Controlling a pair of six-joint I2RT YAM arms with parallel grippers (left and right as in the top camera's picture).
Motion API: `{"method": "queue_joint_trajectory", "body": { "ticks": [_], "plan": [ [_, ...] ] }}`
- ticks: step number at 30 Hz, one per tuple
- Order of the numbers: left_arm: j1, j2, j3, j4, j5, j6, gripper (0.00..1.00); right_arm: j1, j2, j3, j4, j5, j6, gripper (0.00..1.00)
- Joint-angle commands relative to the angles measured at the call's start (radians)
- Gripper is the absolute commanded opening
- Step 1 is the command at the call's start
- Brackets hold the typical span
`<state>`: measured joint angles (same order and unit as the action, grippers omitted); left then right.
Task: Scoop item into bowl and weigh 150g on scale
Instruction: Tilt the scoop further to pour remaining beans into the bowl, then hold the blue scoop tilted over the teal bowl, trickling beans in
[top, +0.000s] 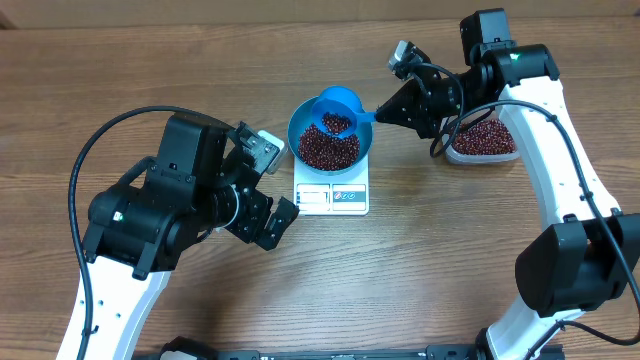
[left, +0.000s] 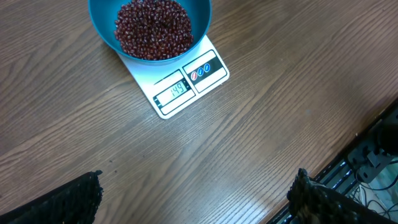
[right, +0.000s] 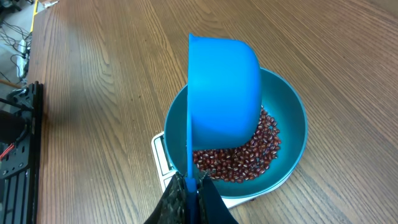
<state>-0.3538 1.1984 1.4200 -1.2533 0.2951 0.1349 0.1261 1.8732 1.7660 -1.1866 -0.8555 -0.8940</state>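
The bowl (top: 296, 130) sits on the far part of the scale (top: 331, 198) and holds a heap of beans (top: 326, 150). The scoop (top: 338, 104) hangs tipped over the bowl. Its handle runs right to the right gripper (top: 382, 112), which is pinched tight on it, and its cup points left with a clump of beans at the lower lip. The scale's long axis runs toward the robot, display end nearest, reading what looks like 149. The left gripper (top: 274, 186) hovers just left of the scale, spread wide and holding nothing. 1 tub (top: 484, 142) of beans stands right of the bowl, partly hidden by the right arm. The table (top: 450, 260) is wooden.
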Motion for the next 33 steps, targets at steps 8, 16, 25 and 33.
{"method": "queue_joint_trajectory", "body": {
  "ticks": [8,16,25,33],
  "plan": [
    [-0.006,0.006,0.003,0.001,-0.007,0.022,1.00,0.000,-0.010,0.027,0.014,-0.009,-0.039,0.04],
    [-0.006,0.006,0.003,0.001,-0.007,0.022,0.99,-0.002,-0.010,0.027,0.029,-0.008,-0.058,0.04],
    [-0.006,0.006,0.003,0.001,-0.007,0.022,0.99,-0.002,-0.010,0.027,0.021,0.028,-0.075,0.04],
    [-0.006,0.006,0.003,0.001,-0.007,0.022,1.00,-0.003,-0.010,0.027,0.020,0.024,-0.044,0.04]
  ]
}}
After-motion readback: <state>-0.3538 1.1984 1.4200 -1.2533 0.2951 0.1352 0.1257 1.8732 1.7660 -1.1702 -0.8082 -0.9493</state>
